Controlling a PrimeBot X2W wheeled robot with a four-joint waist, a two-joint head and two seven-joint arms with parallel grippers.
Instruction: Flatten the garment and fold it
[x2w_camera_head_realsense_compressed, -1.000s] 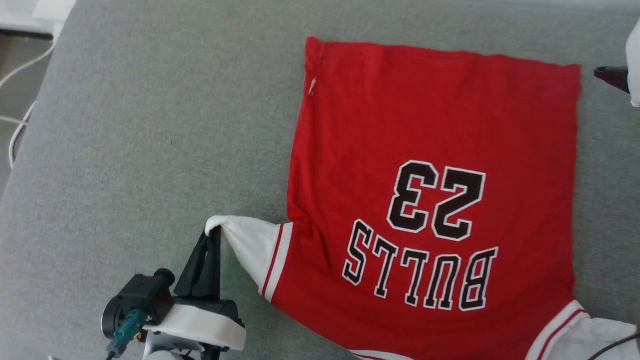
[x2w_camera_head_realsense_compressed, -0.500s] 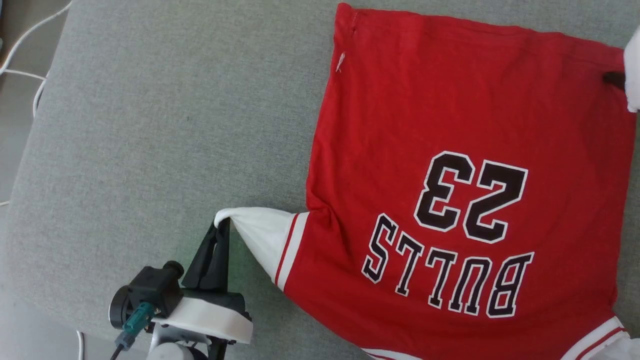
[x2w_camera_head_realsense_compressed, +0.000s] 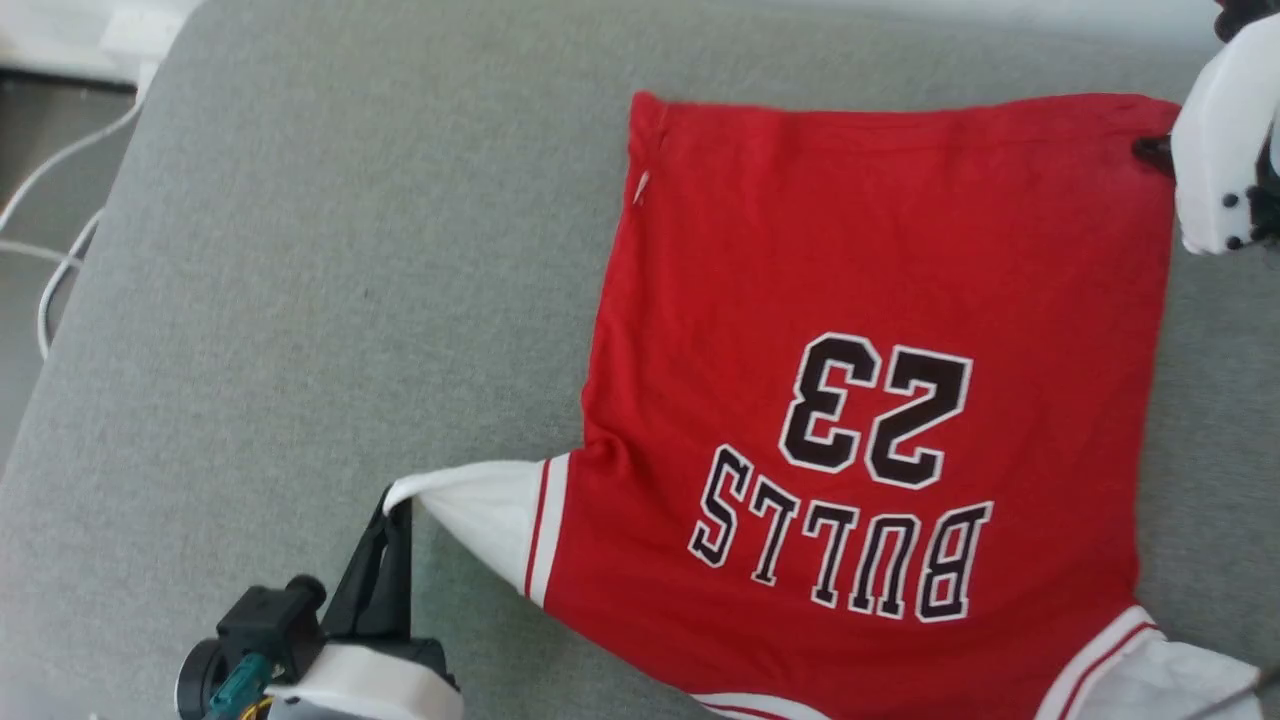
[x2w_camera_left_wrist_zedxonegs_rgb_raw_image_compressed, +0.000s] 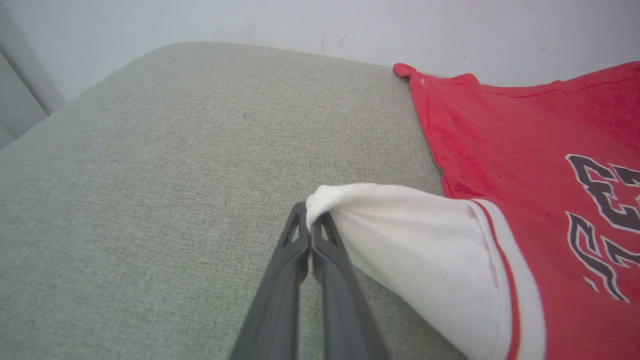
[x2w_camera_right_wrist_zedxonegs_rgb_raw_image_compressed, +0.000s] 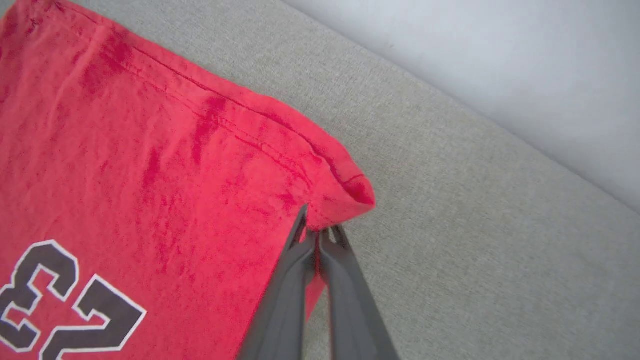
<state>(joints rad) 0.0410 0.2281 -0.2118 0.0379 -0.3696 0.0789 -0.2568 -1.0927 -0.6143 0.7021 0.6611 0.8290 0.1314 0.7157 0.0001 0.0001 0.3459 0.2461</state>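
Note:
The garment (x2w_camera_head_realsense_compressed: 860, 300) is a red jersey with "BULLS 23" printed upside down in the head view, spread on a grey cushion. Its white left sleeve (x2w_camera_head_realsense_compressed: 480, 505) is drawn out to a point, and my left gripper (x2w_camera_head_realsense_compressed: 393, 505) is shut on that tip; the left wrist view shows the gripper (x2w_camera_left_wrist_zedxonegs_rgb_raw_image_compressed: 311, 232) pinching the sleeve (x2w_camera_left_wrist_zedxonegs_rgb_raw_image_compressed: 410, 235). My right gripper (x2w_camera_head_realsense_compressed: 1150, 150) sits at the far right hem corner. In the right wrist view the gripper (x2w_camera_right_wrist_zedxonegs_rgb_raw_image_compressed: 317, 227) is shut on the red corner (x2w_camera_right_wrist_zedxonegs_rgb_raw_image_compressed: 345, 195), which is lifted slightly.
The grey cushion (x2w_camera_head_realsense_compressed: 300, 300) has bare room to the left of the garment. White cables (x2w_camera_head_realsense_compressed: 60, 230) lie on the floor past its left edge. A pale wall (x2w_camera_left_wrist_zedxonegs_rgb_raw_image_compressed: 300, 20) rises behind the cushion's far edge.
My right gripper has closed on the garment's far right hem corner. The left gripper keeps its hold on the sleeve tip. The head camera has shifted between frames.

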